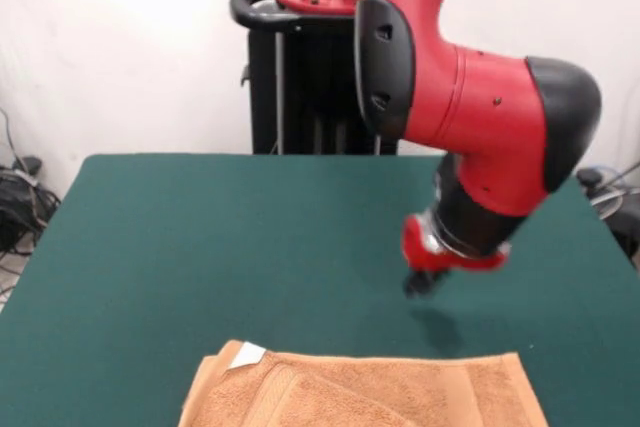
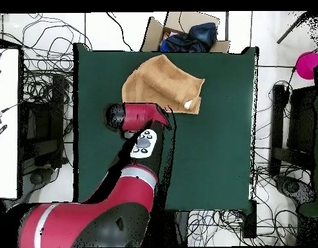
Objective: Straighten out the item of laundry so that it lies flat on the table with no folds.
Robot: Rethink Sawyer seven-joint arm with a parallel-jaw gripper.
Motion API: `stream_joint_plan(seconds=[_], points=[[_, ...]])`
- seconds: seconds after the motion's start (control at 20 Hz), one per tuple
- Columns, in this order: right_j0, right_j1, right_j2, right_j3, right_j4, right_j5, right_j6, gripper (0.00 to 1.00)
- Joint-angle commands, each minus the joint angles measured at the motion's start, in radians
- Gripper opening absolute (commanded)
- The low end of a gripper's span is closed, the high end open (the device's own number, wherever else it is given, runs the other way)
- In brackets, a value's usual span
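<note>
The orange-tan towel (image 1: 370, 392) lies at the near edge of the green table (image 1: 250, 237), with its white tag (image 1: 248, 353) at its left corner. A folded-over layer shows on its left part. In the overhead view the towel (image 2: 162, 82) lies at the table's (image 2: 213, 155) top middle, rumpled at its left end, with the tag (image 2: 188, 104) at its right corner. My gripper (image 1: 425, 282) hangs low over bare table just behind the towel's right part, apart from it. It is small and dark, and empty, but I cannot tell whether it is open or closed. In the overhead view the arm (image 2: 143, 119) hides it.
My pedestal (image 1: 300, 77) stands at the table's far side. In the overhead view a cardboard box (image 2: 187, 35) with dark clothes sits just past the table edge by the towel. A pink object (image 2: 308, 64) and many cables lie on the floor.
</note>
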Motion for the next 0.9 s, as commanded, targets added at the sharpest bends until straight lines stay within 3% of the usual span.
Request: stream_joint_plan(seconds=[0.05,0.2,0.3,0.35,0.45,0.6,0.65,0.7,0.9], points=[[-0.014,0.106,-0.174,-0.121,-0.052,0.418,0.269,0.0],[-0.012,0.05,-0.154,-0.095,-0.075,0.479,0.265,0.0],[-0.013,0.023,-0.133,-0.055,-0.082,0.453,0.269,0.0],[0.0,-0.034,-0.136,0.028,-0.09,0.424,0.262,0.0],[-0.002,-0.092,-0.116,0.106,-0.078,0.353,0.257,0.0],[-0.071,-0.25,0.011,0.302,0.04,0.004,0.198,0.0],[-0.095,-0.274,0.042,0.33,0.06,-0.063,0.176,0.0],[-0.119,-0.359,0.085,0.403,0.11,-0.117,0.133,0.0],[-0.166,-0.525,0.142,0.471,0.187,-0.146,0.08,0.0]])
